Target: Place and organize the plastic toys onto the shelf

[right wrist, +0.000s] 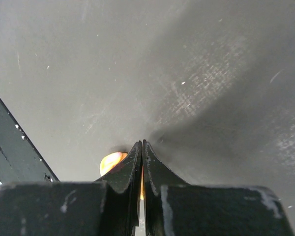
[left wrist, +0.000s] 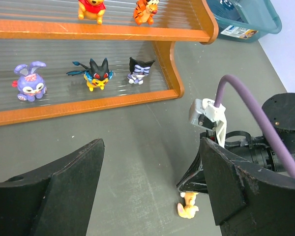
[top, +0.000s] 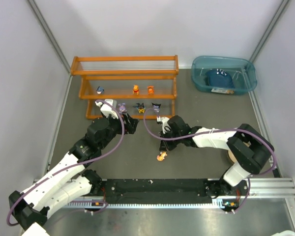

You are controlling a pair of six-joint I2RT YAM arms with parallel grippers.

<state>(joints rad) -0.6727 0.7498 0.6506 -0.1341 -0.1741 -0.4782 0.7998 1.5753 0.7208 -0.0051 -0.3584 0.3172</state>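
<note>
The orange shelf (top: 125,72) stands at the back left. Its middle tier holds a blue toy (top: 100,90) and two orange toys (top: 136,89). Its bottom tier holds a purple bunny (left wrist: 29,82), a black-and-yellow toy (left wrist: 96,74) and a black-and-white toy (left wrist: 139,70). A small orange toy (top: 161,156) is at the table's middle, right at the tips of my right gripper (top: 162,149). That gripper (right wrist: 142,143) is shut, with orange showing in the slit between its jaws. My left gripper (left wrist: 152,147) is open and empty, in front of the shelf's bottom tier.
A teal bin (top: 201,64) holding a dark blue item (top: 219,77) stands at the back right. Grey walls close in the table on the left, right and back. A black rail (top: 152,187) runs along the near edge.
</note>
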